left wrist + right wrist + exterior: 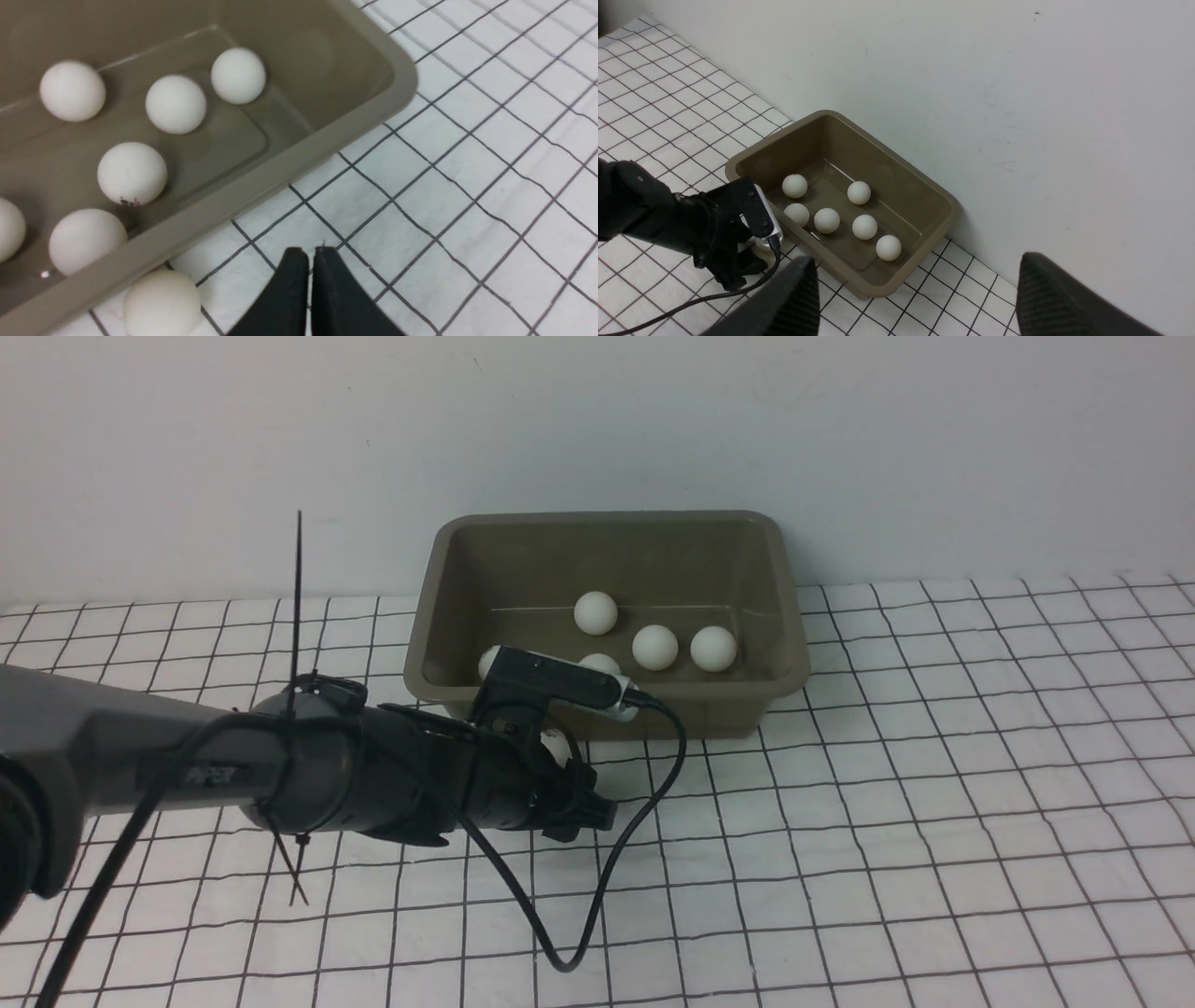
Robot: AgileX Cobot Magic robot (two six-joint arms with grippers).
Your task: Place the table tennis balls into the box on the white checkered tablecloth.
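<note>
The left claw [310, 255] is pressing its two black fingers [292, 289] flat together, gripping nothing, with the tips pointing at the white checkered tablecloth [467, 186]. Whether they are touching the cloth cannot be told. From the front, the arm's dark housing is hiding those fingers, so only the claw's bulk is showing there.

Just beside this claw, outside its grip, a stray ball [161, 303] is sitting on the cloth against the outer wall of the box [299, 154]. The edge of the left wrist picture is cutting off part of it, and from the front only a pale sliver is peeking out past the claw.

Beyond the claw, six table tennis balls [827, 220] are lying on the box floor, all clear of the fingers. In the left wrist view the frame is cropping one of them. Another is carrying a small dark mark, too blurred to read. From the front only five are showing, two of them half covered by the wrist camera [560, 683]. A black cable [597, 896] is looping from that camera down onto the cloth, nearer the robot than the claw's tips.

The right claw [917, 259] is hanging well apart from the box, spread wide and carrying nothing. Only its two ribbed tips are entering its own view, and it is lying outside the front picture. From that side, the left claw's body is blocking the stray ball only partly.
</note>
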